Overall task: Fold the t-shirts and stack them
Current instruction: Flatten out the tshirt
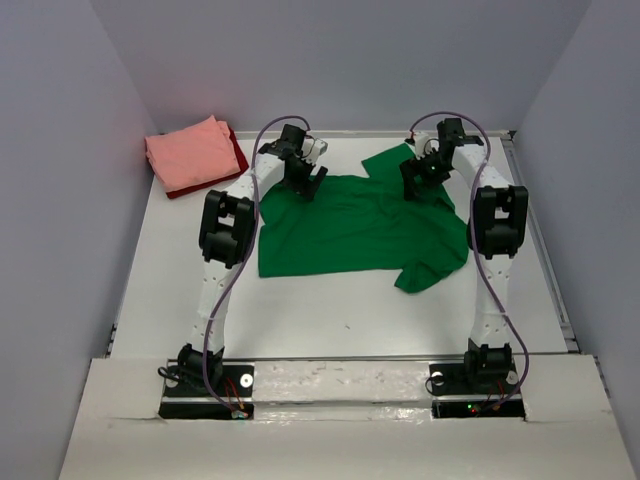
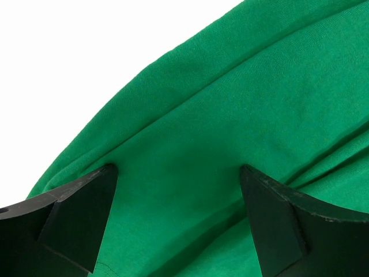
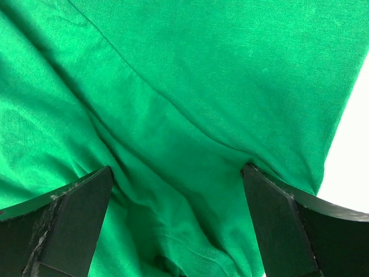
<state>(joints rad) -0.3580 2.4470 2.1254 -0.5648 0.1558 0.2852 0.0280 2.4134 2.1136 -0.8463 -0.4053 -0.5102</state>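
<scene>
At the middle of the worktop (image 1: pixel 330 320) the green t-shirt (image 1: pixel 350 225) lies spread out, not yet folded. At the far left corner the pink t-shirt (image 1: pixel 190 152) sits folded on the dark red one (image 1: pixel 238 152). Both pairs of jaws hang released and empty, low over the green shirt's far edge. The next move is probably to pinch that edge on both sides for the first fold.

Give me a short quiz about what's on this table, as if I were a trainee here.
1. Are the left hand and the right hand, both over the green shirt, open or shut?
2. True or false: the green shirt is neatly folded.
3. The pink shirt lies: A) on the dark red shirt; B) under the green shirt; C) in the left hand.
Key: 1 open; 2 false, it lies spread out; 3 A.
</scene>
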